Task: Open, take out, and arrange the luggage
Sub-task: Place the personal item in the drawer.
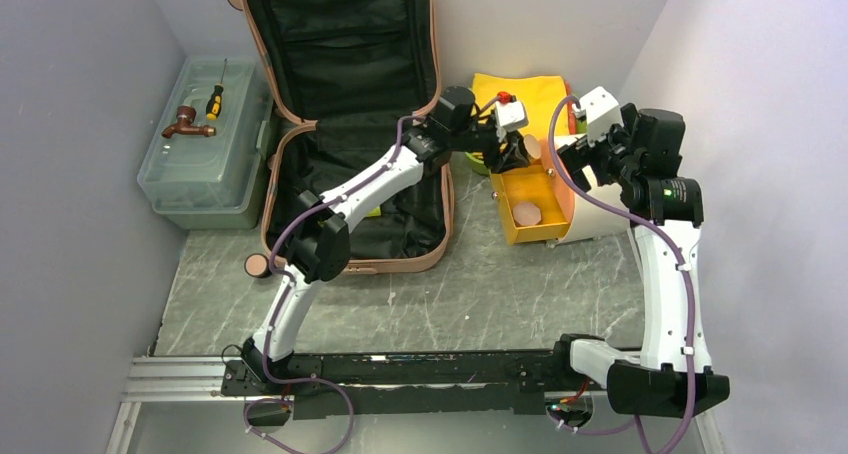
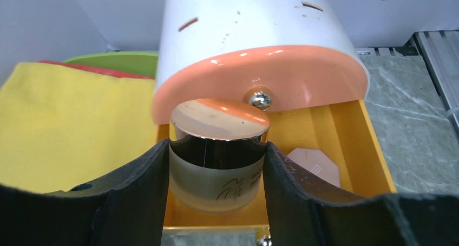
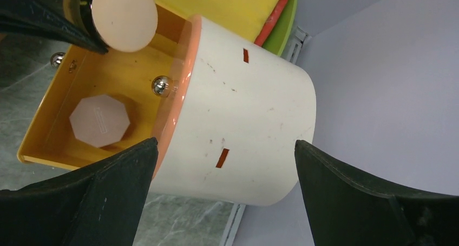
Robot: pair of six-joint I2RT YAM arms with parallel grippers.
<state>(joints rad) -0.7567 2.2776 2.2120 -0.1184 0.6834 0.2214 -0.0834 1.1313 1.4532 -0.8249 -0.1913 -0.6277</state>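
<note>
The salmon-pink luggage [image 1: 352,124] lies open at the back left, its lid leaning on the wall and its black lining showing. My left gripper [image 1: 514,154] reaches right of it and is shut on a frosted glass jar [image 2: 216,167] with a shiny lid, held over an open yellow drawer [image 2: 371,148]. The drawer belongs to a white rounded cabinet [image 3: 249,121] with an orange front. My right gripper [image 3: 224,175] is open, its fingers either side of the cabinet without touching it. A pink octagonal lid [image 3: 100,121] lies in the drawer.
A translucent toolbox [image 1: 205,164] stands left of the luggage with a screwdriver [image 1: 214,102] and a brown tap [image 1: 188,124] on top. A yellow cloth [image 1: 520,92] lies over a lime green tray [image 2: 119,62] behind the cabinet. Walls close in on both sides.
</note>
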